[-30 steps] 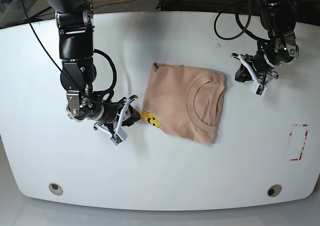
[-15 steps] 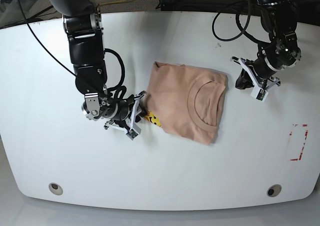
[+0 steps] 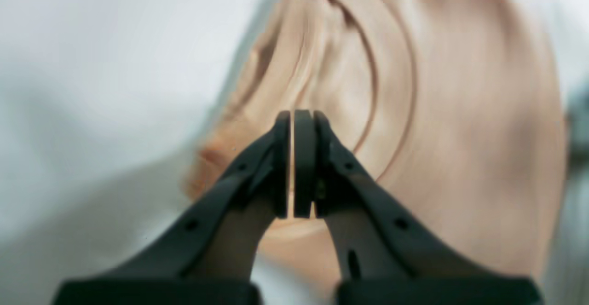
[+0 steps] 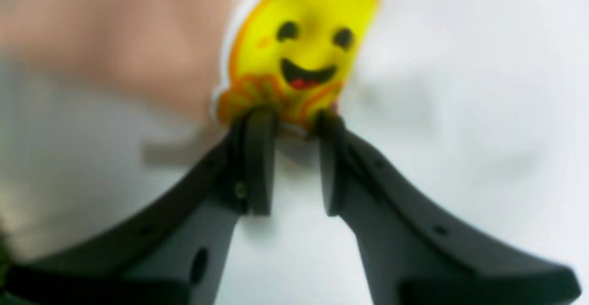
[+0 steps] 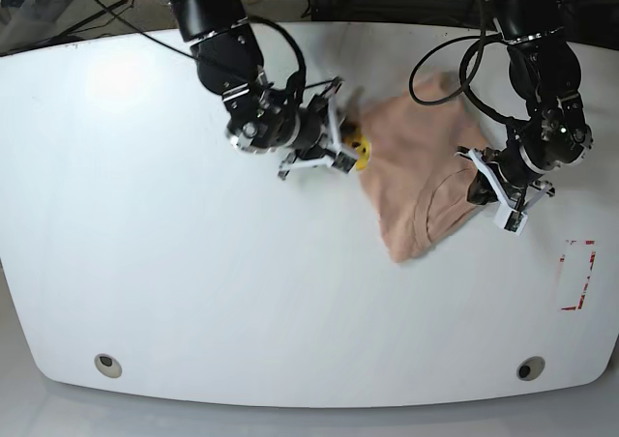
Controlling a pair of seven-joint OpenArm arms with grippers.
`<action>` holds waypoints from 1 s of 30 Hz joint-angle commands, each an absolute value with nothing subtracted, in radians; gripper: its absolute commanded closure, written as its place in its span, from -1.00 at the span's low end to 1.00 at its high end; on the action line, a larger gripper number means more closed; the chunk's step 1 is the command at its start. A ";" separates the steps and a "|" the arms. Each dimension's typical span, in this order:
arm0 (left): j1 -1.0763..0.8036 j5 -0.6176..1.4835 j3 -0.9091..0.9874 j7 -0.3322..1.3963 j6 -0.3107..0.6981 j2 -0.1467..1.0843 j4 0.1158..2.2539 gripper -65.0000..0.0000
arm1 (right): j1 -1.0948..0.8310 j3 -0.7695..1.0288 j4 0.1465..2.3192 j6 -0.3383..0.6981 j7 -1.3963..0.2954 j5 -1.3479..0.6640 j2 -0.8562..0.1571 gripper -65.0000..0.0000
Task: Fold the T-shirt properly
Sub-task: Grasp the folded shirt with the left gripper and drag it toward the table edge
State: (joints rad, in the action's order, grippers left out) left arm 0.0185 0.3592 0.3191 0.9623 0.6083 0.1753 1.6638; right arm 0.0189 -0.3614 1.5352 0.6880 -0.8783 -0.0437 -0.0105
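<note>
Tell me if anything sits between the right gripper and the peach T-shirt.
Nothing visible does. The right gripper has its fingertips right at the yellow smiley-face print on the peach cotton T-shirt; the shirt's fabric lies on one side of them and bare white table on the other.

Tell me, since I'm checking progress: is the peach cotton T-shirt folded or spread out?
Folded but untidy. The peach cotton T-shirt lies as a compact skewed bundle, neckline on top and the yellow smiley print at its edge.
</note>
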 commanded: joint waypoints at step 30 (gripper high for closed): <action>-0.147 0.220 0.291 0.835 0.421 0.136 1.454 0.17 | -0.038 -0.185 1.722 0.698 -0.888 -0.058 0.004 0.53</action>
